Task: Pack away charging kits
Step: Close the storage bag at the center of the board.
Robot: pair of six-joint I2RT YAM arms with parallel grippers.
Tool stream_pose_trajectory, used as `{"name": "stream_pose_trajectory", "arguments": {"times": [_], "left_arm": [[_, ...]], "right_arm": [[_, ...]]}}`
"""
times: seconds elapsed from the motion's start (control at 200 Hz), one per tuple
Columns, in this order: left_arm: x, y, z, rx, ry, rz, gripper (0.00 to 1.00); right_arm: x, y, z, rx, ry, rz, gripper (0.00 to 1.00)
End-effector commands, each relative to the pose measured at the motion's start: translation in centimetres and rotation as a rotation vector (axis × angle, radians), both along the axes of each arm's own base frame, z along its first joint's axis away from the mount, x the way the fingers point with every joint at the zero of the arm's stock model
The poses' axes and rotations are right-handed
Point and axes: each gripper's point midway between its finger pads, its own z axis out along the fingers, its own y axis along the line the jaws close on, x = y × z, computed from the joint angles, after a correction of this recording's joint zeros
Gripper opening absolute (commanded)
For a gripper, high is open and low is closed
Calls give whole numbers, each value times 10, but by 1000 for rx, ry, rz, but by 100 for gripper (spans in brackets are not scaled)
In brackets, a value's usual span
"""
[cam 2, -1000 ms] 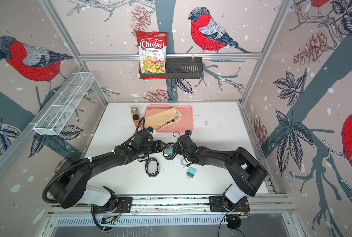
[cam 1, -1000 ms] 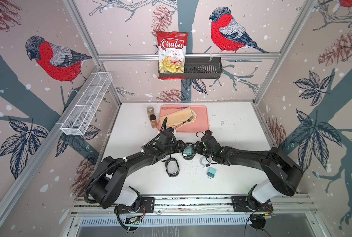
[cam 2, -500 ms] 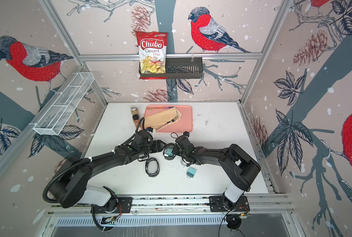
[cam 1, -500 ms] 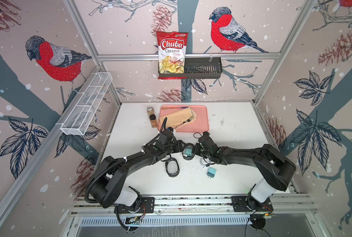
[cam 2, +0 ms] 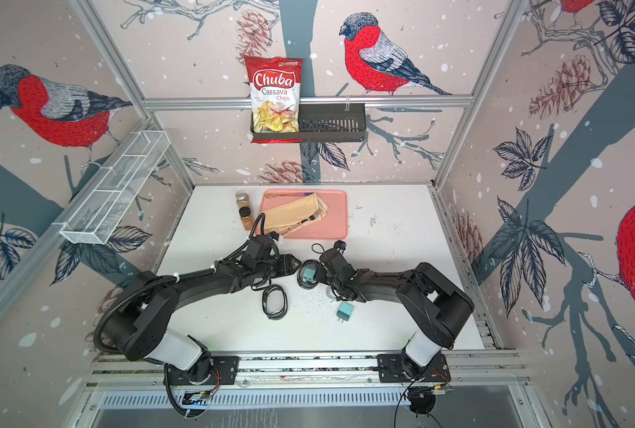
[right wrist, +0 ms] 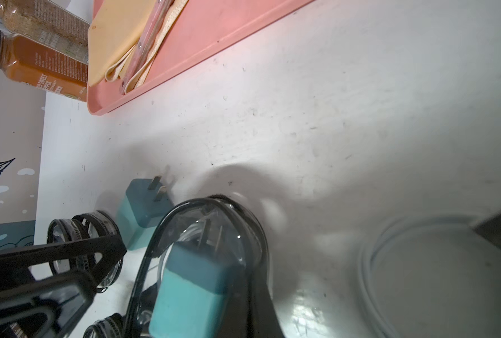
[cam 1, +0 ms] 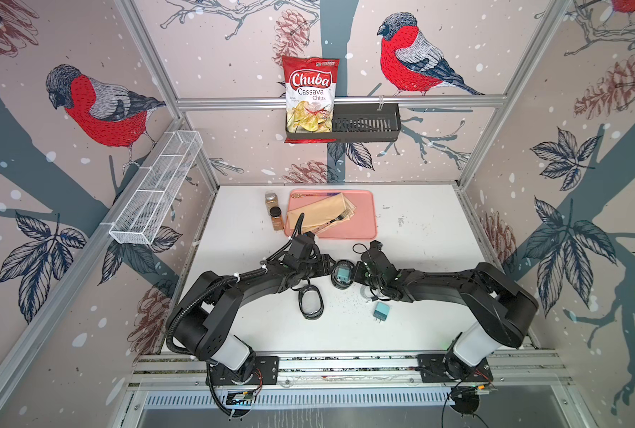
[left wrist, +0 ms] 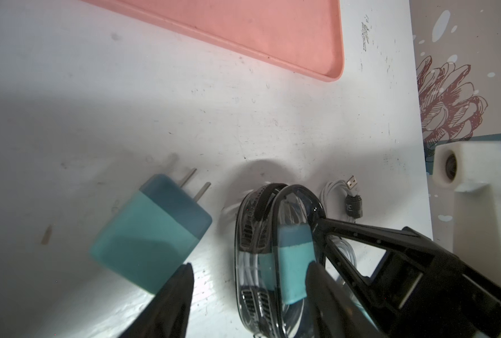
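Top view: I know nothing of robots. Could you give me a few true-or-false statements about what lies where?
1. A plug sits inside a case. True.
2. The chips bag lies on the pink tray. False: it stands in the black basket on the back wall.
3. A loose plug lies on the table. True.
4. The two jars are on the tray. False: they are on the table beside it.

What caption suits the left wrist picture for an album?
Clear-lidded black case, teal adapter and white cable inside, is held by the right gripper just beyond the open left one; a second adapter and loose cable lie alongside.
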Motion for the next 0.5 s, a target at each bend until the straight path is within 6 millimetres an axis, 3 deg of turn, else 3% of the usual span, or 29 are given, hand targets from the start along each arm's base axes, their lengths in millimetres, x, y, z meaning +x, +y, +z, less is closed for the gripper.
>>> {"name": "stream_pose_trajectory", "arguments": {"times": [0.0, 0.265, 0.495], "left_arm": [[3, -8, 5, -45, -7, -24, 67], [2, -14, -11, -79, 63, -45, 69], [-2, -22, -15, -117, 98, -74, 77]], "right_arm": [[-7, -8, -13, -50, 37, 5, 0], [-6, -9, -15, -57, 38, 1, 0], [-8, -4, -14, -37, 36, 17, 0]]}}
